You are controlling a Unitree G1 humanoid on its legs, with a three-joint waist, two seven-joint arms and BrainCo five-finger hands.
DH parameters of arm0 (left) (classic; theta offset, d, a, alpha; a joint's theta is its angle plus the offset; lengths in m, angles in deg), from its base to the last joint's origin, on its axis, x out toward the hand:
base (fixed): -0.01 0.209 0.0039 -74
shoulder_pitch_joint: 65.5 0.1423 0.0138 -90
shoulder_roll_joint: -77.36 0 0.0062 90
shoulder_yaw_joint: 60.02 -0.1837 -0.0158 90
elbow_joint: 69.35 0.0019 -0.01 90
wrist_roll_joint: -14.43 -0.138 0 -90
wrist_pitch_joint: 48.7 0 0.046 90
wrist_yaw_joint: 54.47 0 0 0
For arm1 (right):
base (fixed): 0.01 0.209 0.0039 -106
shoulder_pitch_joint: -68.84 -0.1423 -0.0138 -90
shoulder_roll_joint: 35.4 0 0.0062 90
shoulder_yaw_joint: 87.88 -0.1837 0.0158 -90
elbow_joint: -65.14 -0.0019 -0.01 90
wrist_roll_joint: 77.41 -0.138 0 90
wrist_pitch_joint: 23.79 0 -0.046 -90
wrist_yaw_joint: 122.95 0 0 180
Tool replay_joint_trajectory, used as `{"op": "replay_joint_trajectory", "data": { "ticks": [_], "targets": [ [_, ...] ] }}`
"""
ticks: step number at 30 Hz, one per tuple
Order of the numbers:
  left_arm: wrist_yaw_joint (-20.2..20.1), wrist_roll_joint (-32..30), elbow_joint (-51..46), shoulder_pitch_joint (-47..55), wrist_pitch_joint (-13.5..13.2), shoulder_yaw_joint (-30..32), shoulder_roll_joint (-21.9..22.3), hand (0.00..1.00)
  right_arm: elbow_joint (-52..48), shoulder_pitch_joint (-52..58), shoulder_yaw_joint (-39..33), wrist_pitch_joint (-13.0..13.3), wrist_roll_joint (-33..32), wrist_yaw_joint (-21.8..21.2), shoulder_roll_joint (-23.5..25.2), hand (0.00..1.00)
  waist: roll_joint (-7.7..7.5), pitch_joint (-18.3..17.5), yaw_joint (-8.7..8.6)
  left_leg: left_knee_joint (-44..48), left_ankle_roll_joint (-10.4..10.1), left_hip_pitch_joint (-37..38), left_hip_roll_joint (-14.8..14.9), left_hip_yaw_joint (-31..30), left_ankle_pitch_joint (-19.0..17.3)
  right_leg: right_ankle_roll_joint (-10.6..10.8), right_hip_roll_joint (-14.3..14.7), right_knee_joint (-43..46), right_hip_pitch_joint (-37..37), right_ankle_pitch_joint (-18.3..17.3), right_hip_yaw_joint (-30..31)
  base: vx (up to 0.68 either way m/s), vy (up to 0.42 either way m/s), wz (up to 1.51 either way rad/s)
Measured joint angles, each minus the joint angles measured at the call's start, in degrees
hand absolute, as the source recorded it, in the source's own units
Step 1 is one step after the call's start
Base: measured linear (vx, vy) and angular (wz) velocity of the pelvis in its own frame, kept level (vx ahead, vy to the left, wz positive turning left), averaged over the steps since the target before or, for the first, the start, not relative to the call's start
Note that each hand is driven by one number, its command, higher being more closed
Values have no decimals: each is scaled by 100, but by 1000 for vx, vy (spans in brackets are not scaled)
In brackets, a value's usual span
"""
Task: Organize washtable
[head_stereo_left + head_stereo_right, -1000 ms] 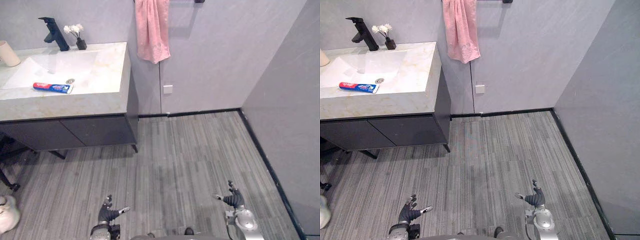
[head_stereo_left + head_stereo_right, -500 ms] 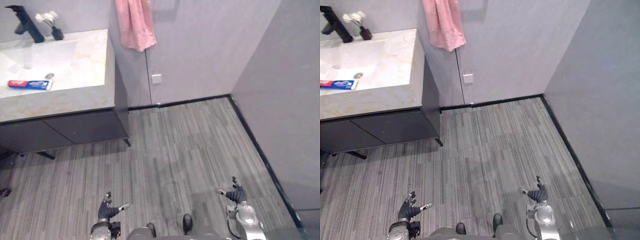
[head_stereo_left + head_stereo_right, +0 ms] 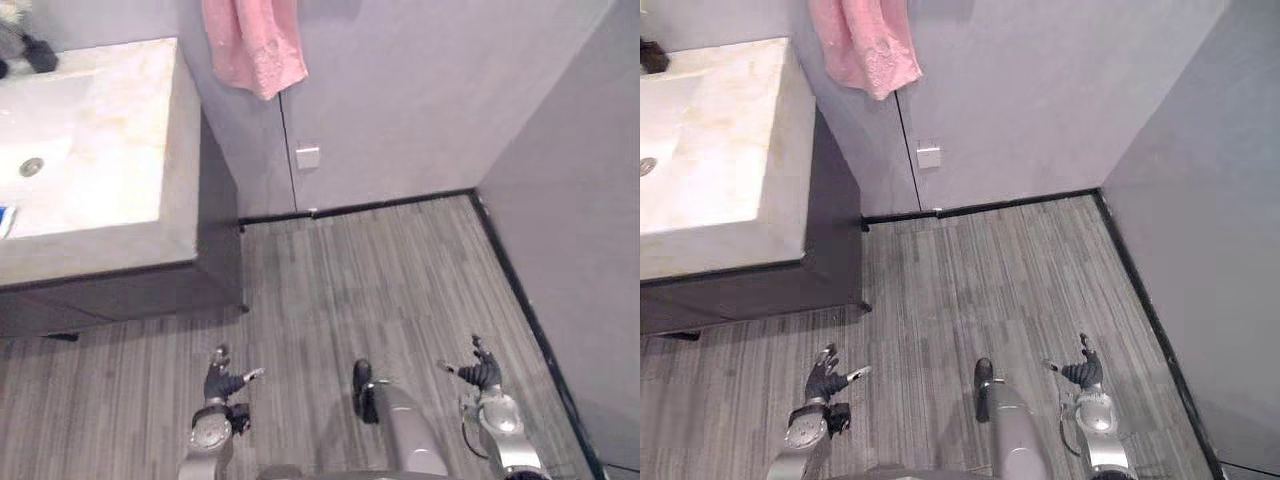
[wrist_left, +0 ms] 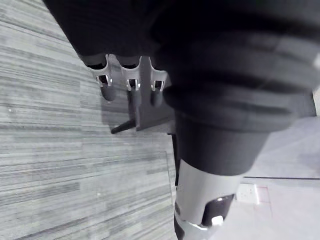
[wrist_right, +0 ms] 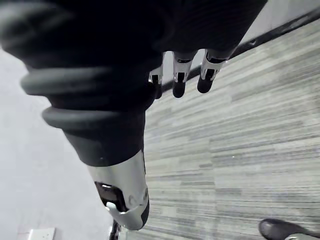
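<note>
The marble worktop [image 3: 150, 130] with its sink [image 3: 45, 140] lies ahead and off to the left, well apart from both hands; the left hand [image 3: 218, 382] is nearer; the right hand [image 3: 482, 373] hangs over the floor [image 3: 350, 290]; the fingers of both are spread, holding nothing.

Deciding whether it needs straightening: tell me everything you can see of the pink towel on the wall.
The pink towel hangs down the grey wall, its top cut off by the picture's edge. It looks like soft, nubbly cloth, draped in loose vertical folds, its lower hem slanting to a point. It hangs close beside the washtable's back corner, well above the floor.
</note>
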Motion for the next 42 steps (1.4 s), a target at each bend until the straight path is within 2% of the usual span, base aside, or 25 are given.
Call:
{"op": "replay_joint_trajectory", "data": {
  "ticks": [1, 2, 4, 5, 8, 9, 10, 11, 12, 13, 15, 17, 18, 19, 21, 22, 24, 25, 26, 30, 34, 36, 38, 39, 42],
  "targets": [
    [2, 0, -1, 7, -2, 5, 45, 0, -9, 9, 74, 0, 0, 0, -7, 0, 9, 26, 21, 668, 68, -257, 60, -31, 519, -35, 13, -166, 288, -69, -13, 633, -210, 29],
    [-12, 1, -2, 11, -5, -4, 128, 0, -20, 19, 174, 8, -7, -2, 22, 0, 44, 111, 43, 1978, 120, -726, 282, -89, 729, -77, 96, -556, 997, -110, -82, 624, -176, 23],
    [-10, 1, -26, 29, -7, -9, 189, 0, -210, 76, 202, 51, -23, 3, 199, 0, -97, 166, 230, 3055, 160, -1404, 351, 112, 252, -149, 116, -1105, 1991, -156, -4, 688, -167, 4],
    [-10, 1, -149, 111, -12, -25, 200, 0, -356, 86, 202, 133, -26, 3, 265, 0, -157, 147, 306, 2940, 178, -1806, 284, 206, 67, -178, 95, -1421, 2373, -184, 63, 511, -104, -13],
    [-10, 1, -229, 152, -9, -40, 203, 0, -371, 10, 172, 183, -72, 2, 237, 0, -161, 161, 459, 1779, 236, -2575, -33, 239, -128, -36, 23, -1892, 2884, -370, 128, 425, -23, -13],
    [-9, 1, -231, 160, -7, -43, 203, 0, -292, -33, 171, 151, -72, 1, 224, 0, -155, 175, 481, 800, 216, -2712, -201, 216, -111, 42, -37, -1982, 3082, -460, 169, 456, 64, -15],
    [-7, -1, -231, 248, 1, -42, 237, 0, -221, -12, 113, 126, -72, 4, 235, 0, -165, 184, 491, -460, 86, -2686, -457, 196, 49, 145, -104, -2093, 3331, -576, 222, 466, 90, -17],
    [-6, -2, -230, 279, 3, -42, 263, 0, -183, 1, 77, 128, -70, 7, 229, 0, -139, 168, 492, -933, 54, -2635, -519, 186, 185, 191, -88, -2133, 3394, -627, 232, 569, 190, -30],
    [-2, -3, -234, 348, 3, -41, 309, 0, -110, 38, 51, 106, -68, 23, 190, 0, 3, 98, 510, -1561, 246, -2616, -562, 123, 839, 334, -47, -2158, 3552, -847, 315, 483, 212, -39],
    [-2, -9, -181, 368, 14, -6, 267, 0, -11, 66, 66, 69, -60, 19, 265, 0, -131, 58, 535, -1261, 573, -2600, -702, 125, 1064, 455, -230, -1998, 3659, -1104, 436, 489, 225, -33],
    [6, -23, -182, 307, 16, -23, 309, 0, -11, 128, 63, 72, -48, 22, 332, 0, -284, -16, 525, -1107, 740, -2592, -898, 260, 790, 634, -513, -1451, 3490, -1259, 534, 577, 199, -5],
    [8, -27, -200, 284, 16, -48, 341, 0, 59, 140, 69, 67, 9, 7, 346, 0, -313, -3, 506, -1029, 850, -2342, -991, 341, 463, 680, -627, -188, 3070, -1244, 680, 504, 198, -13],
    [13, -29, -195, 287, 21, -40, 320, 0, 66, 132, 71, 64, 17, 8, 411, 0, -355, 30, 501, -1111, 892, -2044, -1062, 347, 296, 966, -764, 930, 2691, -1070, 713, 458, 189, -9],
    [22, -40, -157, 283, 40, -50, 239, 0, 76, 154, 80, 67, 55, 5, 508, 0, -413, 58, 455, -1233, 944, -1494, -1180, 334, 84, 902, -910, 2317, 2256, -1124, 731, 461, 168, 2],
    [35, -46, -167, 278, 36, -59, 232, 0, 71, 275, 205, 78, 56, 3, 518, 0, -406, 6, 445, -1469, 976, -946, -1196, 325, -49, 722, -950, 2601, 1808, -1346, 594, 434, 117, 14],
    [38, -47, -167, 262, 28, -46, 221, 0, 71, 282, 268, 80, 55, 1, 519, 0, -405, -18, 459, -1540, 978, -859, -1196, 314, -49, 713, -941, 2461, 1678, -1398, 520, 476, 56, 35],
    [39, -47, -163, 179, 27, -47, 194, 0, 88, 245, 337, 87, 57, -2, 534, 0, -397, -29, 319, -1704, 977, -559, -1166, 58, -48, 685, -702, 1213, 1224, -1409, 522, 420, -11, 66],
    [40, -57, -158, 202, 25, -47, 176, 0, 106, 240, 326, 87, 56, 1, 534, 0, -404, -36, 288, -1746, 895, -474, -1143, 12, -82, 733, -552, 245, 1220, -1154, 587, 429, -53, 69],
    [34, -99, -150, 240, 16, -50, 141, 0, 113, 299, 312, 87, 55, 3, 549, 0, -508, -73, 306, -1755, 706, -357, -1203, -15, -216, 558, -496, -545, 1232, -36, 743, 438, -72, 66],
    [35, -188, -108, 361, 45, -9, 280, 0, 132, 367, 293, 79, 53, 4, 534, 0, -367, -170, 343, -1405, 502, -317, -959, -125, -347, 457, -412, -691, 1597, -200, 501, 285, -90, 30],
    [45, -181, -478, 360, 21, -9, 487, 0, -339, 647, 295, 118, 39, 20, 658, 0, -357, -158, 480, 744, 163, -1101, -395, 466, -349, 285, -341, -1090, 2380, -348, 260, 277, -123, 25],
    [70, -170, -577, 343, 13, -8, 491, 0, -328, 632, 271, 118, 37, 26, 650, 0, -356, -154, 454, 348, 183, -1155, -223, 547, -451, 275, -374, -1134, 2525, -354, 232, 202, -26, -3],
    [149, -158, -675, 285, 3, -3, 491, 0, -327, 590, 90, 119, 38, 39, 631, 0, -152, -229, 452, -926, 40, -1106, -202, 356, -63, 295, -361, -1160, 2532, -365, 239, 146, 83, -8],
    [165, -140, -758, 287, -1, 11, 479, 0, -267, 591, -35, 117, 38, 56, 565, 0, -82, -265, 454, -1338, 43, -1011, -179, 224, 186, 422, -346, -1180, 2548, -446, 259, 134, 133, 4],
    [257, -93, -1292, 357, -58, 19, 400, 0, -158, 661, -68, 115, 41, 56, 585, 0, -195, -294, 466, -1866, 140, -759, -431, 202, 320, 498, -535, -1328, 2647, -428, 237, 80, 104, 12]
  ]
}}
